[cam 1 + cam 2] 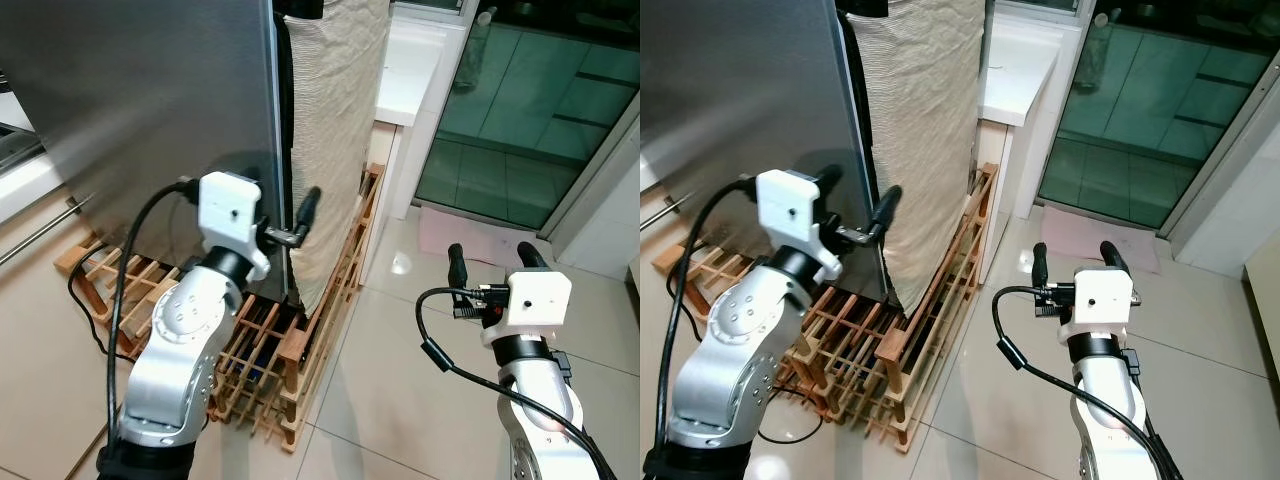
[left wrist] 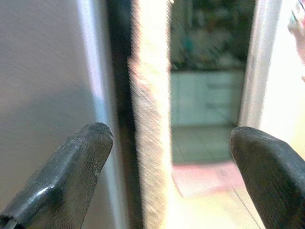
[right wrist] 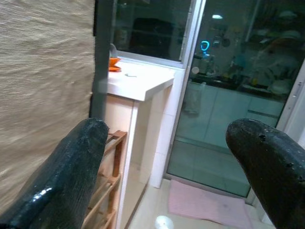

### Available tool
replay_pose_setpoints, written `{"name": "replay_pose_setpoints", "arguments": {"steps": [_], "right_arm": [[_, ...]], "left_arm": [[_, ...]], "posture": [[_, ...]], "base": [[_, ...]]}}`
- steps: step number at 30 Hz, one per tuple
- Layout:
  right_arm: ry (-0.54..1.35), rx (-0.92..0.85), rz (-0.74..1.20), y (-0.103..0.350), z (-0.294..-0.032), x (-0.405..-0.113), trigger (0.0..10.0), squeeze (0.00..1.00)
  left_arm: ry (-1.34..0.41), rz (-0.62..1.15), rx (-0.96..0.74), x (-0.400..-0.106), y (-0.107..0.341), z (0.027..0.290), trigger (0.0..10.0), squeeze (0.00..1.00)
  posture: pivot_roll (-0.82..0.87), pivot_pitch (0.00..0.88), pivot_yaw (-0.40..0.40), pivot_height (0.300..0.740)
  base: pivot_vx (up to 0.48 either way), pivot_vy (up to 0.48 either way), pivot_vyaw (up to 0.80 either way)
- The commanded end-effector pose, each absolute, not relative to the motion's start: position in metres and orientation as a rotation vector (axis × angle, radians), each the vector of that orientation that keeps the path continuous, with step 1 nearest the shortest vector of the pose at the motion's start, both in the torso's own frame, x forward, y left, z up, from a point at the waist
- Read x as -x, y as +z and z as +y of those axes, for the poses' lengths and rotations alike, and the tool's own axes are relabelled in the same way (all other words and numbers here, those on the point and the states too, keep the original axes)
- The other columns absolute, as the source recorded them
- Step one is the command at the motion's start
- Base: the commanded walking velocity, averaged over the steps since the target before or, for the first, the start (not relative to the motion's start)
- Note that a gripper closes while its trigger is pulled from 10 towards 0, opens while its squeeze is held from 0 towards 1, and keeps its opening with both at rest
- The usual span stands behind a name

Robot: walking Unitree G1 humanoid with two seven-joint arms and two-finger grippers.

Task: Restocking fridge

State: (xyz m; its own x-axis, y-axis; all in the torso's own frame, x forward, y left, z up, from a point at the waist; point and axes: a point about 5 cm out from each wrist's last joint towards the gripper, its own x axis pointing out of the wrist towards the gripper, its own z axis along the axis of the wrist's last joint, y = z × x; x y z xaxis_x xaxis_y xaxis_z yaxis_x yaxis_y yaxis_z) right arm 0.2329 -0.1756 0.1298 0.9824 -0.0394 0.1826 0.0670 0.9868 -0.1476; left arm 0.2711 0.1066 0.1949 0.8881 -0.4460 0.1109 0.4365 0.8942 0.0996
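The fridge's grey steel door stands shut at the upper left. A beige cloth hangs down the fridge's side, just past the dark door edge. My left gripper is raised to that edge at mid height. It is open, and in the left wrist view one finger lies before the door face while the other is out past the cloth. Nothing is held. My right gripper hovers open and empty over the tiled floor to the right, pointing toward the glass door and pink mat.
The fridge rests on a slatted wooden rack that juts toward me. A black cable runs under it. A white counter stands behind the fridge, beside a glass sliding door with a pink mat.
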Motion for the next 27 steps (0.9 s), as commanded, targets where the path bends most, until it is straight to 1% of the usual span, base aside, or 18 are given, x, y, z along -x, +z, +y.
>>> {"name": "replay_pose_setpoints", "arguments": {"steps": [1, 5, 7, 9, 16, 18, 20, 21, 23, 24, 25, 26, 27], "right_arm": [[-0.082, 0.167, -0.154, 0.126, -0.184, -0.235, 10.0, 0.0], [-0.098, 0.163, -0.137, 0.123, -0.188, -0.237, 10.0, 0.0], [-0.111, 0.156, -0.126, 0.12, -0.192, -0.241, 10.0, 0.0], [-0.111, 0.156, -0.127, 0.12, -0.192, -0.243, 10.0, 0.0], [-0.114, 0.157, -0.124, 0.117, -0.196, -0.245, 10.0, 0.0], [-0.117, 0.153, -0.124, 0.117, -0.196, -0.245, 10.0, 0.0], [-0.12, 0.146, -0.123, 0.115, -0.195, -0.246, 10.0, 0.0], [-0.12, 0.146, -0.123, 0.115, -0.195, -0.246, 10.0, 0.0], [-0.119, 0.144, -0.121, 0.114, -0.195, -0.247, 10.0, 0.0], [-0.119, 0.144, -0.121, 0.114, -0.195, -0.247, 10.0, 0.0], [-0.119, 0.141, -0.119, 0.113, -0.195, -0.248, 10.0, 0.0], [-0.118, 0.136, -0.106, 0.11, -0.195, -0.25, 10.0, 0.0], [-0.117, 0.135, -0.101, 0.108, -0.195, -0.251, 10.0, 0.0]], "left_arm": [[-0.491, -0.083, -0.097, -0.268, 0.191, 0.104, 10.0, 0.0], [-0.482, -0.029, -0.109, -0.27, 0.185, 0.104, 10.0, 0.0], [-0.432, 0.02, -0.086, -0.278, 0.181, 0.103, 10.0, 0.0], [-0.415, 0.033, -0.073, -0.28, 0.181, 0.103, 10.0, 0.0], [-0.403, 0.095, 0.035, -0.283, 0.181, 0.103, 10.0, 0.0], [-0.427, 0.098, 0.073, -0.284, 0.183, 0.097, 10.0, 0.0], [-0.539, 0.023, 0.05, -0.286, 0.199, 0.082, 10.0, 0.0], [-0.539, 0.023, 0.05, -0.286, 0.199, 0.082, 10.0, 0.0], [-0.649, -0.038, 0.023, -0.284, 0.21, 0.072, 10.0, 0.0], [-0.649, -0.038, 0.023, -0.284, 0.21, 0.072, 10.0, 0.0], [-0.712, -0.076, 0.005, -0.281, 0.216, 0.067, 10.0, 0.0], [-0.826, -0.14, -0.011, -0.277, 0.228, 0.058, 10.0, 0.0], [-0.855, -0.154, -0.013, -0.276, 0.231, 0.056, 10.0, 0.0]], "posture": [[0.01, 0.0, -0.033, 0.74], [0.01, 0.0, -0.034, 0.74], [0.0, 0.0, -0.037, 0.74], [0.0, 0.0, -0.037, 0.74], [0.0, 0.0, -0.032, 0.74], [0.0, 0.0, -0.031, 0.74], [-0.01, 0.0, -0.029, 0.74], [-0.01, 0.0, -0.029, 0.74], [0.0, 0.0, -0.03, 0.74], [0.0, 0.0, -0.03, 0.74], [0.0, 0.0, -0.029, 0.74], [-0.01, 0.0, -0.029, 0.74], [-0.01, 0.0, -0.029, 0.74]], "base": [[0.0, 0.0, 0.0], [0.0, 0.0, 0.0], [0.0, 0.0, 0.0], [0.0, 0.0, 0.0], [0.0, 0.0, 0.0], [0.0, 0.0, 0.0], [0.0, 0.0, 0.0], [0.0, 0.0, 0.0], [0.0, 0.0, 0.0], [0.0, 0.0, 0.0], [0.0, 0.0, 0.0], [0.0, 0.0, 0.0], [0.0, 0.0, 0.0]]}}
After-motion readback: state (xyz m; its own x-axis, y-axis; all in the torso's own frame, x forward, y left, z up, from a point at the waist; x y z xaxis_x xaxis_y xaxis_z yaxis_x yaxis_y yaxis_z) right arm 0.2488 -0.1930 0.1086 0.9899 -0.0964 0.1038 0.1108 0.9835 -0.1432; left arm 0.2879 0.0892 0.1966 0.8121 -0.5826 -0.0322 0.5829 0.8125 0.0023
